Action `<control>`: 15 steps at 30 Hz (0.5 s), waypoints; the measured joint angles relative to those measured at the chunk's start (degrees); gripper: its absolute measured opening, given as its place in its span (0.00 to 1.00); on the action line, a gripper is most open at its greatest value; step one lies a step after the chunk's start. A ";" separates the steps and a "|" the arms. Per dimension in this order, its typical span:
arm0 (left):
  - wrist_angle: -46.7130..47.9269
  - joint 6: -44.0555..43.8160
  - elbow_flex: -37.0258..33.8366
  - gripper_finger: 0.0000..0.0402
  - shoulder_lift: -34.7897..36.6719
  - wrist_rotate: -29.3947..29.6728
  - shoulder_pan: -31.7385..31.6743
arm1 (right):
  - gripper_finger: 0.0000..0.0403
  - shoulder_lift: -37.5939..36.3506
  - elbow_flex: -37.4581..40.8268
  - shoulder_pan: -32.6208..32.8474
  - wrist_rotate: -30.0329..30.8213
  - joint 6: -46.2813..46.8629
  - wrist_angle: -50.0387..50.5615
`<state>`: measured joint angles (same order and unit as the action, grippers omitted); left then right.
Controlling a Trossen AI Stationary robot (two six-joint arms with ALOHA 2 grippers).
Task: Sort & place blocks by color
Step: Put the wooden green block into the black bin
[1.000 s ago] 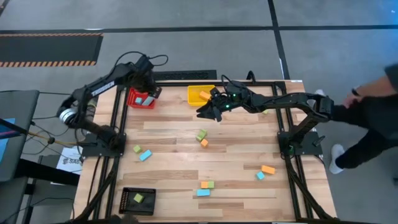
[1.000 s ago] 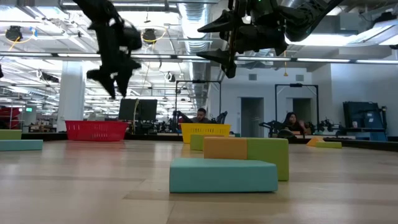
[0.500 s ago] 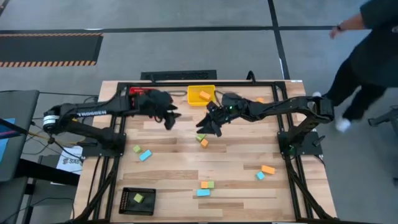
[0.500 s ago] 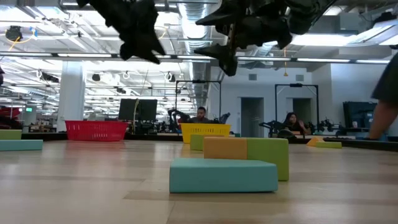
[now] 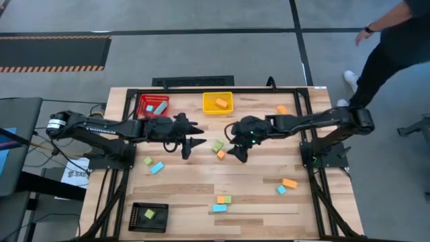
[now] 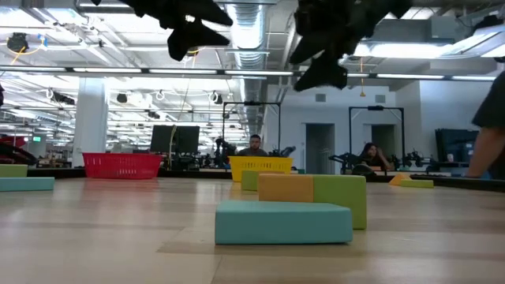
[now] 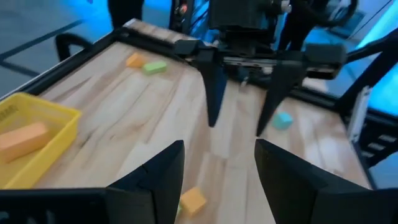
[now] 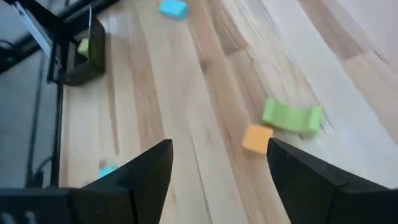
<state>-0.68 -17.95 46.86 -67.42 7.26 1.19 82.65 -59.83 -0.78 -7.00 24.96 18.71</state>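
A green block (image 5: 218,145) and an orange block (image 5: 220,154) lie mid-table between both arms. The left gripper (image 5: 195,142) and the right gripper (image 5: 236,155) reach toward them, fingers spread, holding nothing.

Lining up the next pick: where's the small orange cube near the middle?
High view: the orange cube lies mid-table, touching the green block, between the left hand and the right hand.

Both arms are matte black with slim jointed links. The left arm (image 5: 101,128) carries white lettering and a pale wrist collar; green lights glow on the right arm (image 5: 295,122).
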 joint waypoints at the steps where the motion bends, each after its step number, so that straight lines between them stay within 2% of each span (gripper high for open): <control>1: -1.09 -0.34 -0.39 0.45 0.00 0.03 0.45 | 0.70 -0.60 -0.37 0.85 1.01 0.30 1.51; 7: -2.77 -0.53 -1.36 0.45 -0.20 0.64 3.14 | 0.70 -3.41 -1.29 5.75 5.72 7.30 10.61; 15: -2.18 1.29 -1.35 0.45 -0.20 0.70 6.17 | 0.70 -5.31 -1.31 15.66 7.14 27.87 26.72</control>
<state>-2.86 -16.66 45.51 -67.61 7.97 7.36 77.34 -61.14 14.88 0.14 52.83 45.43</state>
